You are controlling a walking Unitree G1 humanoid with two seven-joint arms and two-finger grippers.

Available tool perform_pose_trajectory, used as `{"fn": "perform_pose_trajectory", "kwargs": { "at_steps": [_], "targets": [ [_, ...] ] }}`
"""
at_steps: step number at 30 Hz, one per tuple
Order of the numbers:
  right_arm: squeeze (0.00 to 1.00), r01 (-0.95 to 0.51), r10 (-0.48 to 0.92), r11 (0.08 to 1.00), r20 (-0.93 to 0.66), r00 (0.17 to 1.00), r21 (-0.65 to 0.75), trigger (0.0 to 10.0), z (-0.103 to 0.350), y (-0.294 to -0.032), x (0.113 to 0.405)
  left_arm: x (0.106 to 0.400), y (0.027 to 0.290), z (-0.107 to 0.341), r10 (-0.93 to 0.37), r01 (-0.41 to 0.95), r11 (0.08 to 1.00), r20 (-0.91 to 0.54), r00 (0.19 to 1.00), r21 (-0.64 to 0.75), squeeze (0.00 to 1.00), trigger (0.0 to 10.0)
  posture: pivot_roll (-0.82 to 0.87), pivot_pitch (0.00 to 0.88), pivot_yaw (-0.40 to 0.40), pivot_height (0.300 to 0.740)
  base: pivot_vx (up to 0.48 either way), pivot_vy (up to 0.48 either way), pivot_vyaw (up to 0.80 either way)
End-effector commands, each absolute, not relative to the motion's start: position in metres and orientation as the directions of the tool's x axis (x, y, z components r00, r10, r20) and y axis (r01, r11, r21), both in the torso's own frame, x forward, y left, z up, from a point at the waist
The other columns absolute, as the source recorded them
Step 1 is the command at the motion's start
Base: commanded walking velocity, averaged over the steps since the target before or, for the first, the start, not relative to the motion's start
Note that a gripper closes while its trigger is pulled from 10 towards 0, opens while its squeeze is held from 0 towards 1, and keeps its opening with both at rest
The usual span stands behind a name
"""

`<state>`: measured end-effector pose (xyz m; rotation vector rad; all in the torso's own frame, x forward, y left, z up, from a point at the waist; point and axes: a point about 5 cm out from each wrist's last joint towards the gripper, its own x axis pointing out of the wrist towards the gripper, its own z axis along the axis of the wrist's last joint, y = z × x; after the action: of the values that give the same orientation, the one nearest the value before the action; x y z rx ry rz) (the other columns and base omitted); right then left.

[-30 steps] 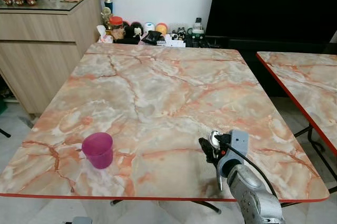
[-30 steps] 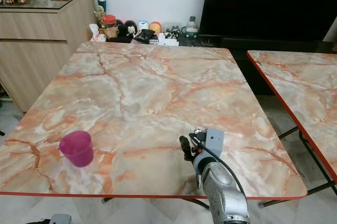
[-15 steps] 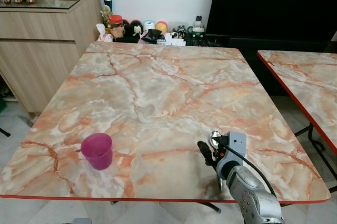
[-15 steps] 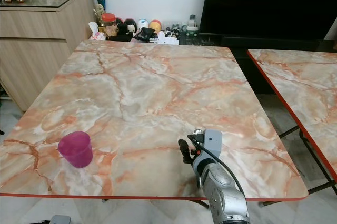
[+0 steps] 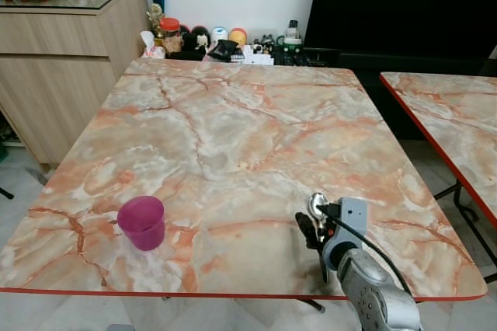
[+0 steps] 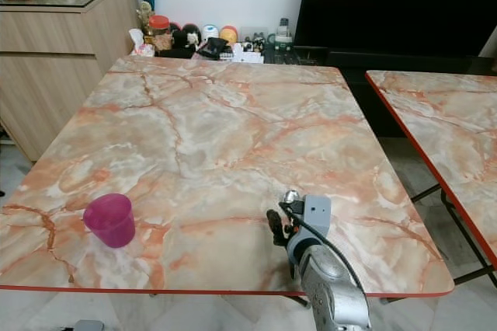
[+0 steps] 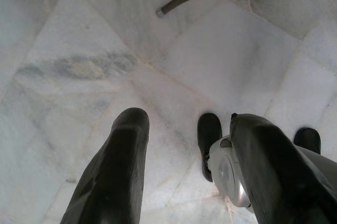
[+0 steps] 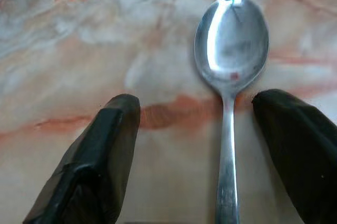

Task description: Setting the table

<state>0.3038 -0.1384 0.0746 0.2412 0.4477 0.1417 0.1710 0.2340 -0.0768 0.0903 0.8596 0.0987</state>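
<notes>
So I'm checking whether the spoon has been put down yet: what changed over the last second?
Little changed. The right hand hovers low over the table near its front edge, fingers apart, with the spoon lying on the marble between them, much as a second ago. The slight shift of the whole scene is the camera moving. The pink cup stayed at the front left, and the left hand hangs idle over the floor.

Bright even indoor light, sharp pics; soft glare on spoon (image 8: 231, 40) bowl.
</notes>
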Motion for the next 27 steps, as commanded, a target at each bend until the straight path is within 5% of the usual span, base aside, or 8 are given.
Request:
{"fn": "perform_pose_trajectory", "kwargs": {
  "at_steps": [1, 20, 21, 22, 24, 26, 27],
  "targets": [
    [0.00, -0.077, 0.182, 0.966, -0.437, 0.881, 0.247, 10.0, 0.071, -0.140, 0.302, 0.166, 0.232, -0.080, 0.123, -0.058, 0.992, -0.760, 0.638, 0.113, 0.00, 10.0, 0.07, 0.076, -0.068, 0.740, 0.000, 0.000, 0.00],
    [0.00, -0.111, 0.203, 0.970, -0.466, 0.861, 0.218, 10.0, 0.066, -0.142, 0.312, 0.162, 0.227, -0.083, 0.118, -0.062, 0.993, -0.768, 0.630, 0.102, 0.00, 10.0, 0.07, 0.089, -0.079, 0.740, 0.000, 0.000, 0.00],
    [0.00, -0.119, 0.207, 0.971, -0.474, 0.856, 0.210, 7.7, 0.064, -0.142, 0.313, 0.162, 0.227, -0.083, 0.117, -0.063, 0.993, -0.768, 0.629, 0.100, 0.00, 10.0, 0.07, 0.090, -0.080, 0.740, 0.000, 0.000, 0.00],
    [0.00, -0.119, 0.207, 0.971, -0.474, 0.856, 0.210, 7.7, 0.064, -0.142, 0.313, 0.162, 0.227, -0.083, 0.117, -0.063, 0.993, -0.768, 0.629, 0.100, 0.00, 10.0, 0.07, 0.090, -0.080, 0.740, 0.000, 0.000, 0.00],
    [0.00, -0.120, 0.205, 0.972, -0.485, 0.850, 0.200, 4.1, 0.062, -0.142, 0.313, 0.161, 0.227, -0.083, 0.116, -0.065, 0.993, -0.770, 0.628, 0.096, 0.00, 10.0, 0.07, 0.092, -0.081, 0.740, 0.000, 0.000, 0.00],
    [0.00, -0.122, 0.204, 0.974, -0.498, 0.843, 0.192, 2.6, 0.060, -0.142, 0.312, 0.161, 0.226, -0.083, 0.114, -0.065, 0.993, -0.771, 0.627, 0.094, 0.00, 10.0, 0.07, 0.092, -0.081, 0.740, 0.000, 0.000, 0.00],
    [0.00, -0.120, 0.194, 0.977, -0.508, 0.839, 0.175, 6.6, 0.058, -0.143, 0.311, 0.160, 0.226, -0.084, 0.113, -0.065, 0.994, -0.771, 0.626, 0.093, 0.00, 10.0, 0.06, 0.094, -0.083, 0.740, 0.000, 0.000, 0.00]
  ]
}}
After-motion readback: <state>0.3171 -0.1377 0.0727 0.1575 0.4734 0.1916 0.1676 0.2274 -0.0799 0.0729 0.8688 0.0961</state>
